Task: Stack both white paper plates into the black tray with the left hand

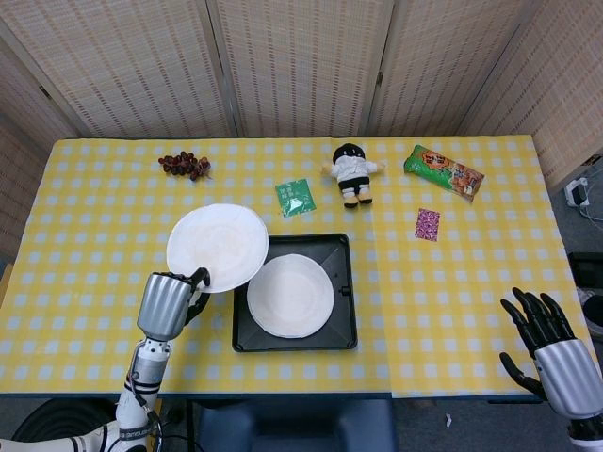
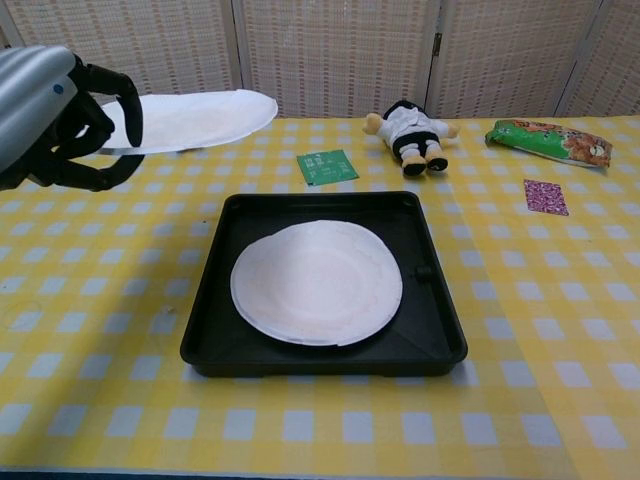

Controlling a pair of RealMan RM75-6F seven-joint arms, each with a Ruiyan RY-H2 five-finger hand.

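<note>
My left hand (image 1: 171, 302) (image 2: 50, 118) grips the near edge of a white paper plate (image 1: 218, 247) (image 2: 196, 120) and holds it level, high above the table, overlapping the left rim of the black tray (image 1: 344, 320) (image 2: 437, 340). A second white paper plate (image 1: 291, 296) (image 2: 317, 282) lies flat inside that tray. My right hand (image 1: 549, 353) hangs off the table's front right corner, fingers spread, holding nothing.
Along the far side lie a bunch of dark grapes (image 1: 186, 165), a green packet (image 1: 296, 198) (image 2: 328, 166), a small doll (image 1: 351, 172) (image 2: 411, 128), a green snack bag (image 1: 444, 171) (image 2: 546, 140) and a purple card (image 1: 428, 224) (image 2: 545, 196).
</note>
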